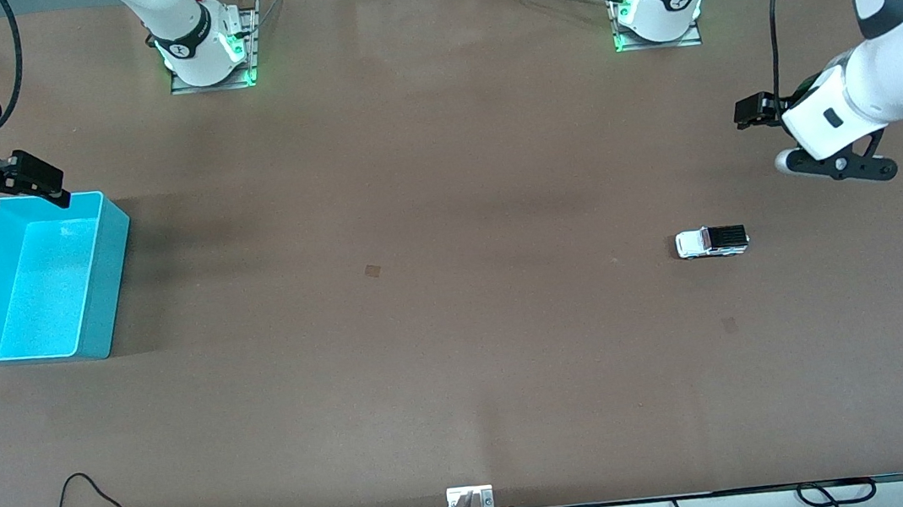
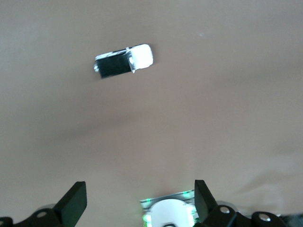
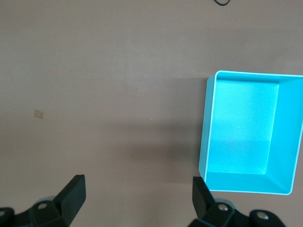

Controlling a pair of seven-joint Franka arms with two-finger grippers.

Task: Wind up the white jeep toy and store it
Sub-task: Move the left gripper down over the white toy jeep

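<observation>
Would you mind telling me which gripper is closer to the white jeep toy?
Left. The left gripper hangs open over the table near the white jeep toy, holding nothing. The right gripper hangs open over the turquoise bin at the right arm's end.

The right gripper [image 3: 137,198], fingers [image 3: 73,194] spread wide, hangs over the table [image 3: 104,71] beside the turquoise bin [image 3: 204,142].

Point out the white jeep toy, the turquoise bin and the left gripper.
white jeep toy [image 1: 711,241]: front view, on its roof.
turquoise bin [image 1: 106,267]: front view, on its outer side wall.
left gripper [image 2: 140,201]: left wrist view, midway between its open fingers.
</observation>
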